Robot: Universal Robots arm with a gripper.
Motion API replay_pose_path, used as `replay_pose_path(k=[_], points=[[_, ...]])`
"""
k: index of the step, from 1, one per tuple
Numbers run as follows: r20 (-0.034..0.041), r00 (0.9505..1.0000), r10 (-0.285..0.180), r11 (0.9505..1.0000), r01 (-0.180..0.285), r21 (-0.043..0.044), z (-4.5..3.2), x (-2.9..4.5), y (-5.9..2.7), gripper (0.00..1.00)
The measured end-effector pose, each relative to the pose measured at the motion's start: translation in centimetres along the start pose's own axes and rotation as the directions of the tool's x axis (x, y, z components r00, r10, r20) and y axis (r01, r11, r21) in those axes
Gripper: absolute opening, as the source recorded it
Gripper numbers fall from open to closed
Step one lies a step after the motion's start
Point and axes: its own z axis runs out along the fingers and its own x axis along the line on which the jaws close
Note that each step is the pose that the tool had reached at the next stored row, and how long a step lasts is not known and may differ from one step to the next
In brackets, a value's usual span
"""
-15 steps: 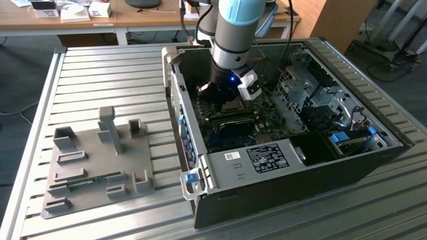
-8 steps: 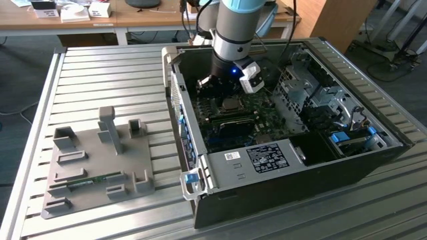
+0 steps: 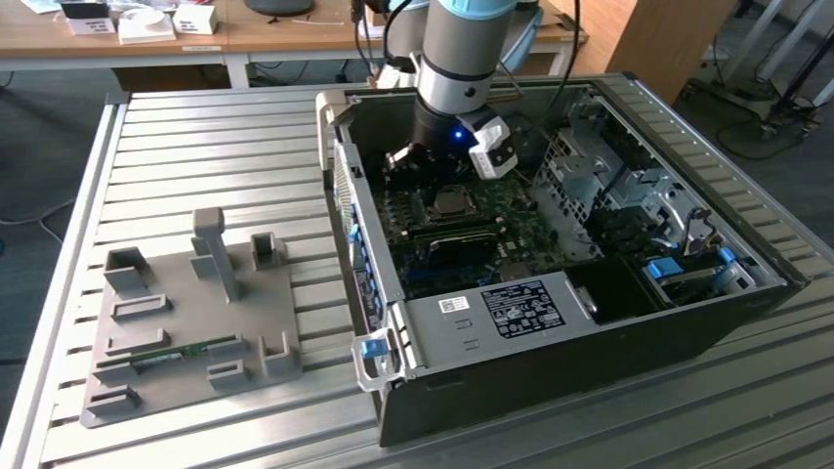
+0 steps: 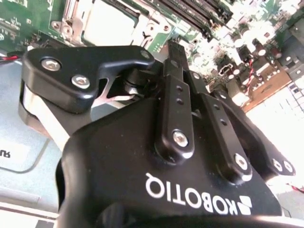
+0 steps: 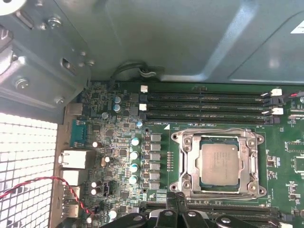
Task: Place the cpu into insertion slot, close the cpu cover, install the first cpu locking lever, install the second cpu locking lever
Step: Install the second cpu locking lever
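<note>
First wrist view | cpu (image 5: 219,163) in insertion slot | beside claw (image 5: 176,209)

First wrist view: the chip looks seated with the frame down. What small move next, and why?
Probably shift the claw toward the side of the square silvery metal cover frame. The silvery square chip shows through its window, so the cover seems closed, and I cannot tell whether the levers are latched.

light: bright, even | glare: blown-out whites in both wrist views | shadows: soft
</note>
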Motion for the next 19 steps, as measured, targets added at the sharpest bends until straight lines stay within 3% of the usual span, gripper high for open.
replay_pose_path(k=[19], points=[[0.0000, 1.0000, 0.000, 1.0000, 0.000, 0.0001, 0.16, -4.29, 0.24, 0.11]])
